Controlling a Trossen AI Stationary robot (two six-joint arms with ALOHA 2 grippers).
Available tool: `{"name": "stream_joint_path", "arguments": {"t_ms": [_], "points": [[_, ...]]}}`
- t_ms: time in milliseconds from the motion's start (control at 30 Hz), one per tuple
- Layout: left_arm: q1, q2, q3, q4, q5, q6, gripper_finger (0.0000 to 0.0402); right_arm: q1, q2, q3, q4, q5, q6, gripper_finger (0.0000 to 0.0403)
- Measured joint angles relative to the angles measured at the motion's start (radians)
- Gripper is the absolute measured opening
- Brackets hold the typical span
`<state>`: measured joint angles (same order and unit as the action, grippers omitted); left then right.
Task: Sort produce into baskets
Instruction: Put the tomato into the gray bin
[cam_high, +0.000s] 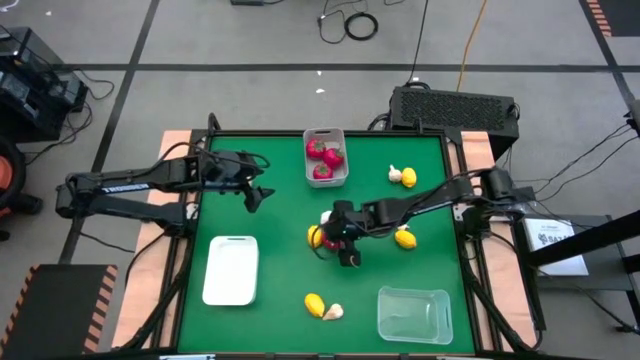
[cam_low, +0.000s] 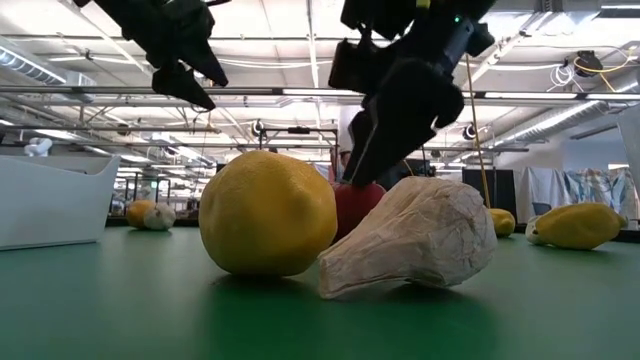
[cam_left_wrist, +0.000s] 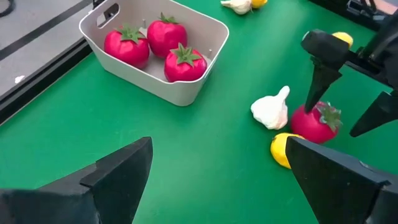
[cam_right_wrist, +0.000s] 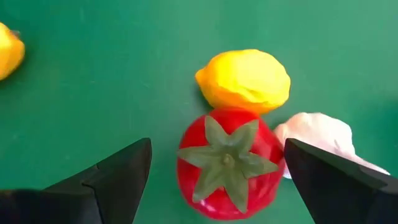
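Centrally, right gripper (cam_right_wrist: 211, 180) angled down, fingers wide astride a red piece (cam_right_wrist: 225, 163) (lemon (cam_right_wrist: 244, 79) touching it), left gripper (cam_high: 256, 192) hovering open near the bin (cam_high: 341, 172).

Bright, even light falls from long ceiling strips (cam_low: 300, 60) in the low view — they glare white above the counter (cam_low: 120, 310). Shadows on the green surface stay soft and short, pooled just under the near lemon (cam_low: 268, 212) and the garlic (cam_low: 415, 235) beside it. Behind that lemon the room goes hazy, and the arms above it read as dark silhouettes.
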<state>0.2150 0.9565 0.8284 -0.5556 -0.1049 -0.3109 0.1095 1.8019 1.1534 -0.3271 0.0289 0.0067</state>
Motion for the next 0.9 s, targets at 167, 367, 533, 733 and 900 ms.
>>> {"name": "stream_joint_path", "arguments": {"t_ms": [167, 367, 533, 733, 900], "points": [[0.000, 0.000, 0.000, 0.003, 0.007, 0.004, 0.0374, 0.003, 0.038, 0.000, 0.023, 0.076, -0.003, 0.0357], [-0.002, 0.000, 0.000, 0.004, 0.011, 0.003, 0.0374, 0.004, 0.063, 0.000, 0.019, 0.075, 0.017, 0.0357], [-0.002, 0.000, 0.000, 0.005, 0.016, 0.002, 0.0374, 0.004, 0.063, 0.000, 0.014, 0.075, 0.018, 0.0357], [-0.002, 0.000, 0.000, 0.020, 0.016, 0.002, 0.0374, 0.004, 0.063, 0.000, 0.012, 0.074, 0.041, 0.0353], [-0.002, 0.000, 0.000, 0.026, 0.016, 0.002, 0.0374, 0.004, 0.063, 0.000, 0.012, 0.074, 0.061, 0.0323]]}}
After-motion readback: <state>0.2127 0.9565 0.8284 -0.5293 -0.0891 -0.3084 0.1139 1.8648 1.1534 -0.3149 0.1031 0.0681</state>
